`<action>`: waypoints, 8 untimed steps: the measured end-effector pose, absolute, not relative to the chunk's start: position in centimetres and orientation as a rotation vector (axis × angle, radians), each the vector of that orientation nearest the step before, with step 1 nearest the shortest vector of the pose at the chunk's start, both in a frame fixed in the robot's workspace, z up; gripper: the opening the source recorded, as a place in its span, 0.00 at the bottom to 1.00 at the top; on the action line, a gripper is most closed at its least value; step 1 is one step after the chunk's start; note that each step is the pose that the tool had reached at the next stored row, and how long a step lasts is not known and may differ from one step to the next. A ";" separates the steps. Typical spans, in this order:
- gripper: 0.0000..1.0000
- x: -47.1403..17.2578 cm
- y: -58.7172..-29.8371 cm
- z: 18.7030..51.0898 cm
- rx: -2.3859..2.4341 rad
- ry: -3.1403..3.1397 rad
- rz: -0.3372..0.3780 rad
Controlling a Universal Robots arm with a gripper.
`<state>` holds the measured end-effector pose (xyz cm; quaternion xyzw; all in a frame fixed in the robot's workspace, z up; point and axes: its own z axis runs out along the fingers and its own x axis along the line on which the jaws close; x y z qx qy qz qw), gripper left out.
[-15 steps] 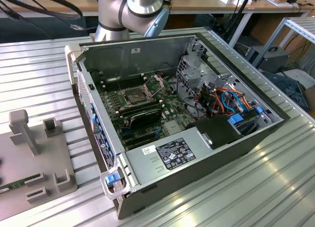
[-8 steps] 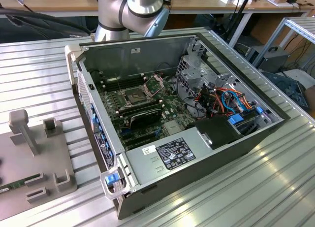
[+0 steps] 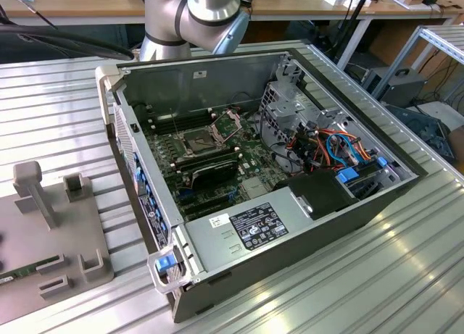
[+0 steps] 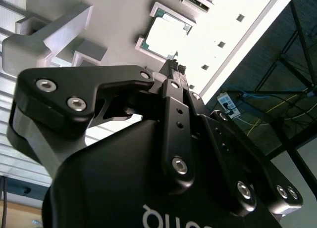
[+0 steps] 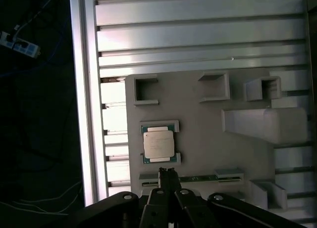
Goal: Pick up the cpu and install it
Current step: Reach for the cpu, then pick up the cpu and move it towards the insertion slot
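The cpu [image 5: 158, 143] is a small square chip with a silvery top. It lies flat between two low brackets on a grey fixture plate [image 5: 198, 129]. In the second wrist view the cpu [image 4: 166, 32] shows bright just beyond my fingertips. My gripper [image 5: 168, 177] hangs above the plate, a short way off one edge of the chip, with its black fingers [image 4: 174, 66] shut together and nothing between them. In the exterior view the open computer case [image 3: 290, 225] holds the motherboard, and its dark socket [image 3: 197, 140] has the metal frame [image 3: 230, 122] swung up.
The fixture plate [image 3: 43, 232] sits at the exterior view's left on the ribbed aluminium table [image 3: 348, 290] and carries raised grey blocks [image 5: 265, 124] and a narrow stick [image 5: 198, 178] near the chip. Cables and a drive cage [image 3: 319, 142] crowd the case's right side.
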<state>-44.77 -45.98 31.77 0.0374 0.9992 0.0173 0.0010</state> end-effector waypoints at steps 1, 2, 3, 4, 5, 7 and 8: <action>0.11 -44.8 -46.0 31.8 0.117 3.137 0.054; 0.11 -44.8 -46.0 31.8 0.118 3.137 0.054; 0.11 -44.8 -46.0 31.7 0.117 3.137 0.054; 0.11 -44.8 -46.0 31.7 0.117 3.137 0.054; 0.11 -44.8 -46.0 31.7 0.117 3.137 0.054; 0.11 -44.8 -46.0 31.7 0.117 3.137 0.054; 0.11 -44.8 -46.0 31.7 0.117 3.137 0.054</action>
